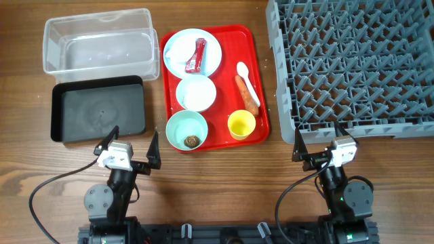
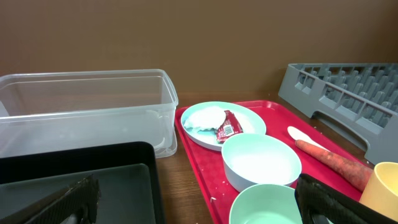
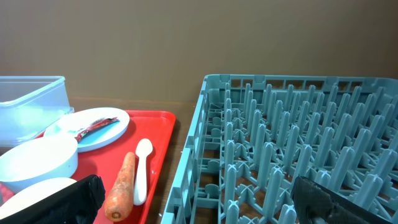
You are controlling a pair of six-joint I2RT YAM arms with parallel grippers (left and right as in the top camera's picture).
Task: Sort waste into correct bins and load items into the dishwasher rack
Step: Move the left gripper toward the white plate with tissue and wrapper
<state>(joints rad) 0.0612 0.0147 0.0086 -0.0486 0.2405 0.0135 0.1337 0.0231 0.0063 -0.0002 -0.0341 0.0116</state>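
On the red tray lie a pale-blue plate with a red-and-white wrapper, a white bowl, a mint-green bowl holding a brown lump, a yellow cup, a white spoon and an orange carrot stick. The clear tub and black tray stand left of it. The grey rack is at the right. My left gripper is open and empty near the table's front, below the black tray. My right gripper is open and empty before the rack's front edge.
The left wrist view shows the tub, black tray, plate, wrapper, white bowl, mint bowl and carrot. The right wrist view shows the carrot, spoon and rack.
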